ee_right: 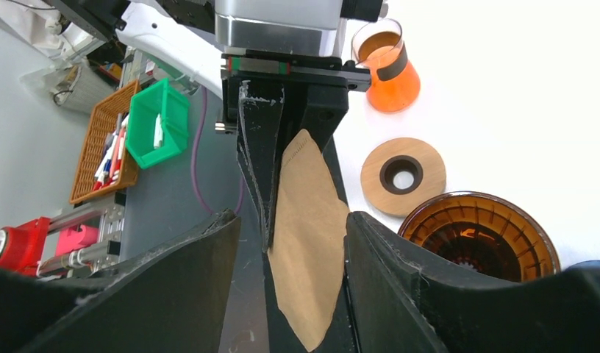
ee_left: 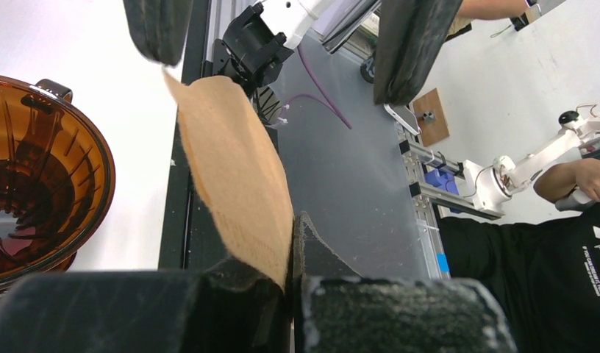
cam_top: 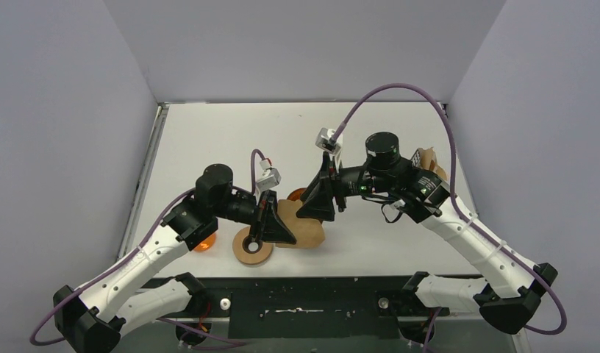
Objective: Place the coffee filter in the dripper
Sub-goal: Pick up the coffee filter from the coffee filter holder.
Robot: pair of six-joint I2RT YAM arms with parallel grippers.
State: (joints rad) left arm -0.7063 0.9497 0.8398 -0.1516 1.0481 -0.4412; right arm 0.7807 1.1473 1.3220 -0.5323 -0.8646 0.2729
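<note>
The left jaws are clenching the coffee filter (ee_left: 238, 176) by one edge while its free end is sitting between the released, spread right jaws.

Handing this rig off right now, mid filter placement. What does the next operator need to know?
Left gripper: shut on the coffee filter, pinching one edge, with the filter lifted.
Right gripper: open, with a finger on either side of the filter's free end, not clamped.
Dripper: upright on the table, with nothing in it, close beside both grippers.
Done: filter is picked up.
Left: likely spread the filter, then seat it in the dripper and release.
</note>
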